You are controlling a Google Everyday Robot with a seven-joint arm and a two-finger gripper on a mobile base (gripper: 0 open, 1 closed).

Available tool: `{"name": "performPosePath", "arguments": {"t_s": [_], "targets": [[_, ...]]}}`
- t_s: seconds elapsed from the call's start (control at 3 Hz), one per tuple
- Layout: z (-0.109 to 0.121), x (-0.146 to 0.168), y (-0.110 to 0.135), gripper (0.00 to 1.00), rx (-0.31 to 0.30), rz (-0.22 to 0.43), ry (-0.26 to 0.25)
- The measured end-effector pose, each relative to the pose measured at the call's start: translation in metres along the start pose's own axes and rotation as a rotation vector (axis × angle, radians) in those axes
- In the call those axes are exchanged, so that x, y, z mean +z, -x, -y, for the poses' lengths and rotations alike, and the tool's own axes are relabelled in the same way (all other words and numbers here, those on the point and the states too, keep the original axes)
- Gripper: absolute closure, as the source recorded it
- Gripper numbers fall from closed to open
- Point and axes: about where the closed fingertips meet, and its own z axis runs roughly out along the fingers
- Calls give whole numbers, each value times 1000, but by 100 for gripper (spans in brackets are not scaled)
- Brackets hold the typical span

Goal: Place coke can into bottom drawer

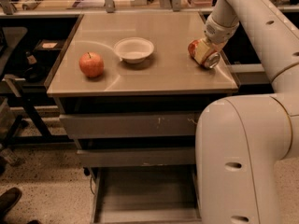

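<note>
— Showing what at the gripper (203, 54)?
— Clamping narrowly across the coke can (193, 47), tipped on its side by the right edge of the table (159, 76), silver end pointing forward and right.
— Posing the arm (254, 17) how?
— Reaching down from the upper right, wrist bending left onto the can, elbow looming in the lower right foreground.
— Elsewhere?
— Standing pulled open under two closed drawer fronts (131, 125): bottom drawer (145, 192). Sitting well apart to the left: bowl (134, 49), apple (91, 64).

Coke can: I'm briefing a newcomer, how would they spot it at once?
On the tabletop, at right, under the white arm, the gripper sits over the coke can. It is red with a silver end, unlike the round apple and white bowl to its left.
</note>
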Motion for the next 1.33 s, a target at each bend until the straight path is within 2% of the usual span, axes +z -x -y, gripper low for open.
{"name": "performPosePath", "arguments": {"t_s": [0.33,0.67,1.0,1.33], "targets": [[0,0,0,100,0,0,0],[0,0,0,100,-8,2,-6],[1,-15,-14,100,-6,3,-30],[-3,-32,-46,100,22,-11,-51]]}}
